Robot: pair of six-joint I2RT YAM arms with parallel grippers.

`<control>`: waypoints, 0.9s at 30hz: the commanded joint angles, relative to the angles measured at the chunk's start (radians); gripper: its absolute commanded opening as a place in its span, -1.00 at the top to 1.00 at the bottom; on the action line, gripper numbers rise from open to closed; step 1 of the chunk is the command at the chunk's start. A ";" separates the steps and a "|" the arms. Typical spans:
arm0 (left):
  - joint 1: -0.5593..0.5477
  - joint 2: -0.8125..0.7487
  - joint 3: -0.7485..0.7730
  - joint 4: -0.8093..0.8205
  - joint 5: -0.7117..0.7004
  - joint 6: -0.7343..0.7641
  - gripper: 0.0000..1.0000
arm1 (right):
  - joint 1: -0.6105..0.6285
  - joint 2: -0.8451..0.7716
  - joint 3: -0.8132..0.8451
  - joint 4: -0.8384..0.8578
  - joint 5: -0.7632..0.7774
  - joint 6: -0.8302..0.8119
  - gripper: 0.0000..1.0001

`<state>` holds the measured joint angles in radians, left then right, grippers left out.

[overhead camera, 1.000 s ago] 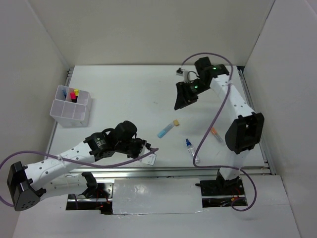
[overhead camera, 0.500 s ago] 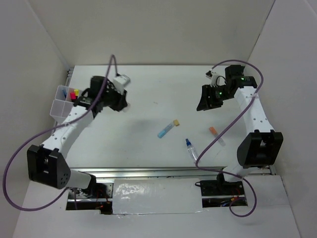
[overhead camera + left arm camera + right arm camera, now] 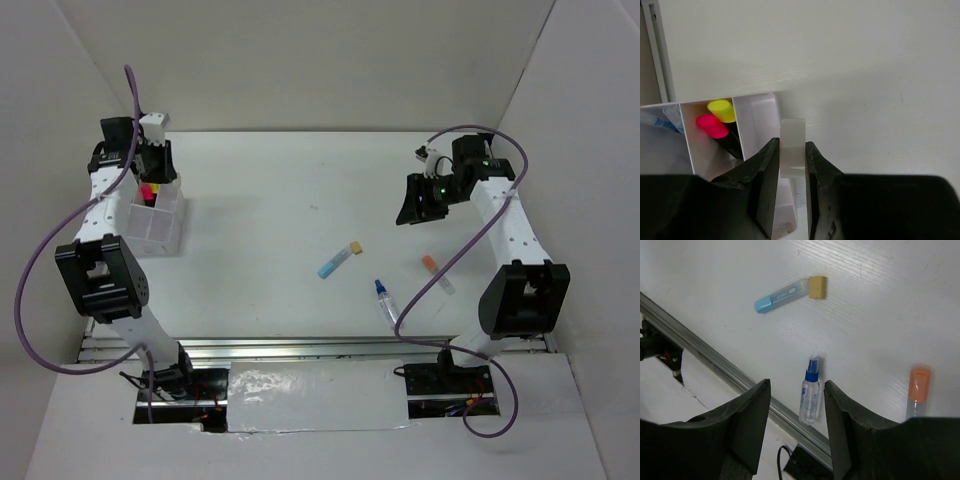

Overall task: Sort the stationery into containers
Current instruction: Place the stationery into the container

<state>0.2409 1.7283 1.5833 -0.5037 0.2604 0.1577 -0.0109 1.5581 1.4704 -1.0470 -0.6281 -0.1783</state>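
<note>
The left arm reaches to the far left corner of the table [image 3: 270, 190]. The left gripper [image 3: 791, 150] hangs above the organizer box [image 3: 165, 235], which sits at the table's left edge. Its two fingers are clamped on the clear tape ring [image 3: 792, 134], which stands on edge between them. In the left wrist view the ring lines up with the right-hand wall of the box. From this angle I cannot tell whether it is over a compartment or just outside that wall.

One far compartment holds a pink-capped highlighter [image 3: 711, 126] and a yellow-capped highlighter [image 3: 722, 110], upright and touching. The compartment to their left holds something pale blue that is too cut off to name.

The right gripper [image 3: 796, 385] hovers over the right side of the table with its fingers spread and nothing between them. Below it four items lie loose on the table, two of them touching:
- The light-blue marker [image 3: 336, 261] lies near the middle, slanted, with a tan block against its far end.
- The blue-capped bottle [image 3: 385, 299] lies to the marker's right and closer to the near edge.
- The orange-capped tube [image 3: 437, 272] lies right of the bottle.
</note>
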 commanded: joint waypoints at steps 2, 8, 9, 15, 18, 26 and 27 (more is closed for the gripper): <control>0.069 0.069 0.064 -0.055 0.017 0.006 0.95 | 0.006 -0.027 -0.030 0.062 0.028 -0.001 -0.08; 0.071 0.076 0.018 0.017 -0.038 -0.001 0.94 | 0.005 -0.021 -0.035 0.058 0.034 -0.007 -0.08; 0.067 0.076 0.012 0.043 -0.049 -0.001 0.93 | 0.005 -0.020 -0.035 0.058 0.034 -0.007 -0.08; 0.052 0.115 0.014 0.085 -0.096 -0.006 0.72 | 0.005 -0.023 -0.047 0.061 0.036 -0.009 -0.08; 0.048 0.149 0.033 0.093 -0.118 -0.010 0.66 | 0.006 -0.024 -0.053 0.059 0.039 -0.010 -0.08; 0.044 0.203 0.076 0.094 -0.182 -0.018 0.42 | 0.034 -0.029 -0.056 0.059 0.054 -0.012 -0.08; 0.043 0.201 0.075 0.094 -0.173 -0.018 0.34 | 0.034 -0.029 -0.058 0.061 0.064 -0.012 -0.08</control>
<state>0.2871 1.9350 1.6066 -0.4389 0.1055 0.1516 0.0025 1.5581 1.4170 -1.0298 -0.5777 -0.1776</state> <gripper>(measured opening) 0.356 0.539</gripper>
